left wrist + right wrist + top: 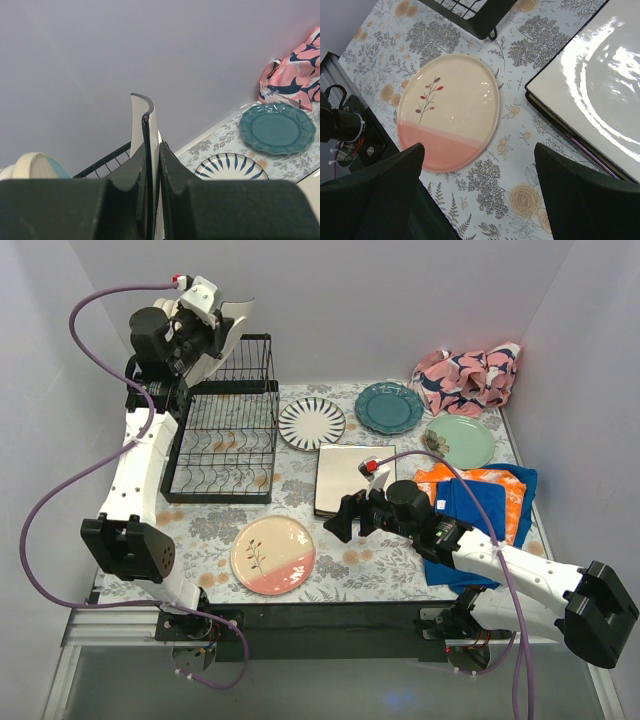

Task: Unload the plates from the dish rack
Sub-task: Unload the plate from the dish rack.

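Your left hand [152, 157], clenched on an upright cream, dark-rimmed plate [141, 125], holds it above the far-left corner of the black wire dish rack [225, 440], with floral worktop [345, 562] rightward and nearer; your right hand [479, 155] hangs released.

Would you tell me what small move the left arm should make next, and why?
Probably swing the cream plate rightward, clear of the dish rack: the left tool is shut on its rim, holding it upright above the rack.
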Robot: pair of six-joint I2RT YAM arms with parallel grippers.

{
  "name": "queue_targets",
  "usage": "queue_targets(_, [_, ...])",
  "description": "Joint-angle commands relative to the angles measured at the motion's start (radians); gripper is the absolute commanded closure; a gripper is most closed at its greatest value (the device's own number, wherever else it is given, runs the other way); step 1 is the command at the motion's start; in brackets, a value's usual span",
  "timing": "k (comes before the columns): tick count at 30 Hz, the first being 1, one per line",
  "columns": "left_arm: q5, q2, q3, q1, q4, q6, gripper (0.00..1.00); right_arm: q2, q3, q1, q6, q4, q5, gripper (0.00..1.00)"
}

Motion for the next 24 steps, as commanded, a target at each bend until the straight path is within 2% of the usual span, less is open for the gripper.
queue_targets(1, [0.0, -0.13, -0.018, -0.033, 0.205, 0.071, 1.0, -0.021, 0.016, 0.0, -0.014, 0.043, 0.026, 0.05])
queue_targets(6, [-0.051, -0.153, -0.058, -0.094, 0.24, 0.178, 1.0, -0.028, 0.014, 0.0, -0.017, 0.045, 0.034, 0.05])
queue_targets(17, [-0.089, -0.186, -0.06, -0.118, 0.264, 0.259, 1.0, -0.035, 0.033, 0.0, -0.016, 0.042, 0.02, 0.04])
queue_targets(22, [-0.116, -0.204, -0.079, -0.16, 0.28, 0.296, 1.0, -0.054, 0.036, -0.001, 0.004, 0.036, 0.042, 0.03])
queue_targets(24, [-0.171, -0.21, -0.09, -0.199, 0.28, 0.359, 1.0, -0.054, 0.049, -0.004, 0.035, 0.024, 0.049, 0.03])
